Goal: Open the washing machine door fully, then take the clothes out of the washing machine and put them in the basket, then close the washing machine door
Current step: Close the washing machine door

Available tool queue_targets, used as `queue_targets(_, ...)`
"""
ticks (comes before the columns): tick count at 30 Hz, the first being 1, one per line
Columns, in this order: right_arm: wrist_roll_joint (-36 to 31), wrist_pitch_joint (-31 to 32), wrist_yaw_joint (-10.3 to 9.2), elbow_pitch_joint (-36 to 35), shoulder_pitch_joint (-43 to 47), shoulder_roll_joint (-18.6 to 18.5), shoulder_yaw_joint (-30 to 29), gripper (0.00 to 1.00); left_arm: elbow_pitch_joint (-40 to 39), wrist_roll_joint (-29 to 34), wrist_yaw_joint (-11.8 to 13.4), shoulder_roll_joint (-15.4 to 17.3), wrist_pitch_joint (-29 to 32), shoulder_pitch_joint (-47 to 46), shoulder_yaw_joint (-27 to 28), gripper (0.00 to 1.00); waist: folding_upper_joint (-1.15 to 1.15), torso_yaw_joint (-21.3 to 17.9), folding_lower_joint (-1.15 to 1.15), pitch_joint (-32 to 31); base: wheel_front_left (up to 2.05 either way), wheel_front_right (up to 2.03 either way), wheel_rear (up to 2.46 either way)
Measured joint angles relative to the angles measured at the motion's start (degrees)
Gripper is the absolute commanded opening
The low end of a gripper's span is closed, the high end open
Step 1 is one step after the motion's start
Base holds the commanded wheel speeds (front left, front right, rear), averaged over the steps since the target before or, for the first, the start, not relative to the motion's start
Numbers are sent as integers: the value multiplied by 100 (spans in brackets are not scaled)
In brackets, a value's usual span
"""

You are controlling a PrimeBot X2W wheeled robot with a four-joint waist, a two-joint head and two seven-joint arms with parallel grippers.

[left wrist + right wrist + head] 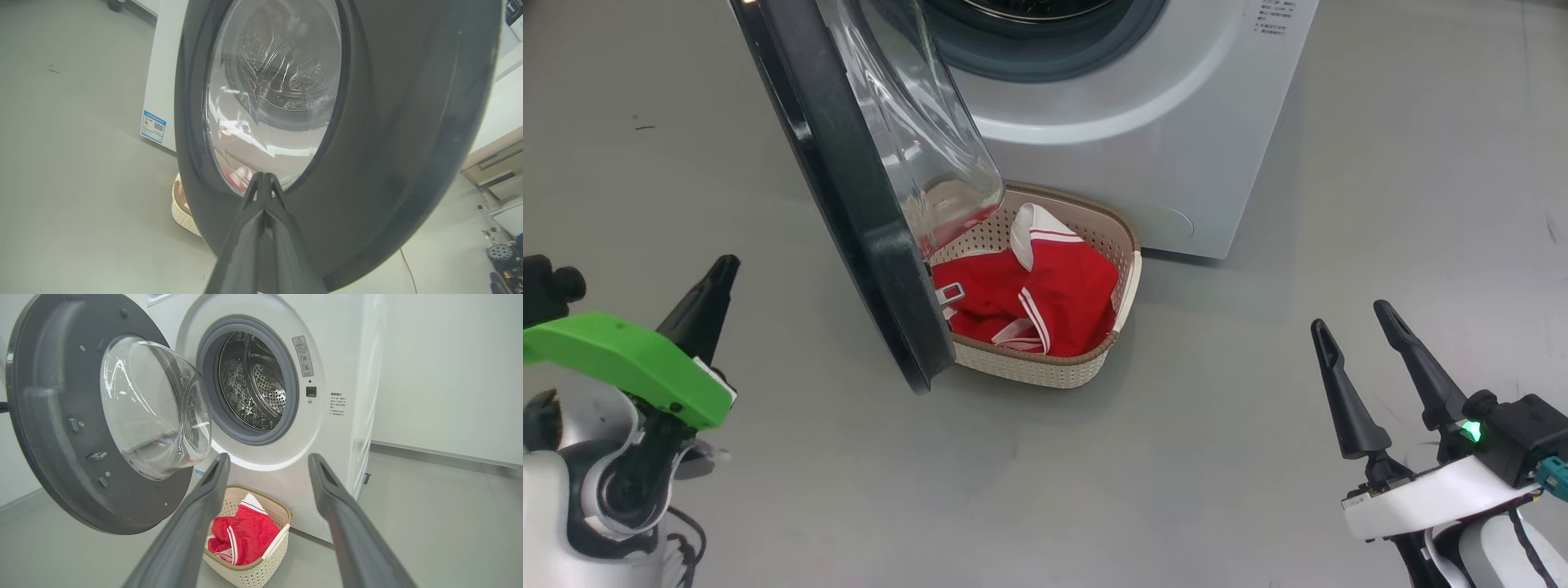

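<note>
The washing machine (pixel 1176 122) stands at the top of the head view with the washing machine door (pixel 849 188) swung out, seen edge-on. In front of it the basket (pixel 1129 269) holds the red, white-striped clothes (pixel 1045 302). My left gripper (pixel 707 298) is shut and empty, left of the door with floor between them; its tips (pixel 264 176) point at the door's black outer ring (pixel 388 122). My right gripper (pixel 1352 318) stands open and empty at the lower right. Its fingers (pixel 204 506) frame the basket (pixel 253 571), the clothes (pixel 249 533) and the bare drum (pixel 253 384).
Grey floor spreads left, right and in front of the machine. The door's glass bowl (pixel 155 408) bulges over the basket's left end. A blue label (pixel 153 125) sits on the machine's front. A white wall (pixel 449 375) rises to the right, with small clutter (pixel 500 251) on the floor.
</note>
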Motion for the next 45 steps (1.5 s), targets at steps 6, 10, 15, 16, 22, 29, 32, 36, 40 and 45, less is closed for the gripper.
queue_targets(6, -43, 0, 0, 10, 73, 60, 81, 100, -222, 1806, -269, 622, -949, 394, -221, 0, 0, 110, 0, -61, 0, 0, 0)
queue_targets(10, -54, 0, 0, 11, 73, 63, 96, 100, -253, 2775, -342, 896, -1551, 648, -413, 0, 0, 131, 0, -78, 0, 0, 0)
queue_targets(15, -76, 0, 0, 53, 74, 66, 99, 100, -230, 3433, -359, 905, -2348, 898, -553, 0, 0, 148, 0, -127, 0, 0, 0)
queue_targets(16, -87, 0, 0, 60, 80, 67, 102, 100, -222, 3556, -357, 905, -2483, 952, -591, 0, 0, 152, 0, -145, 0, 0, 0)
queue_targets(22, -93, 0, 0, 69, 97, 97, 131, 100, -105, 4266, -177, 925, -3206, 1262, -782, 100, 0, 166, 0, -203, 0, 0, 0)
queue_targets(29, -94, 0, 0, 93, 103, 145, 199, 100, 244, 4486, 43, 833, -3624, 1556, -944, 100, 0, 174, 0, -266, 0, 0, 0)
queue_targets(32, -94, 0, 0, 94, 111, 163, 227, 100, 326, 4486, 114, 722, -3771, 1582, -965, 100, 0, 169, 0, -277, 0, 0, 0)
queue_targets(36, -94, 0, 0, 94, 136, 172, 231, 100, 410, 4487, 157, 706, -3918, 1590, -995, 100, 0, 161, 0, -266, 0, 0, 0)
queue_targets(40, -94, 0, 0, 94, 136, 187, 214, 100, 442, 4488, 213, 684, -4021, 1590, -994, 100, 0, 150, 0, -240, 0, 0, 0)
queue_targets(45, -94, 0, 0, 94, 136, 187, 193, 100, 538, 4492, 237, 620, -4119, 1590, -1002, 100, 0, 135, 0, -210, 0, 0, 0)
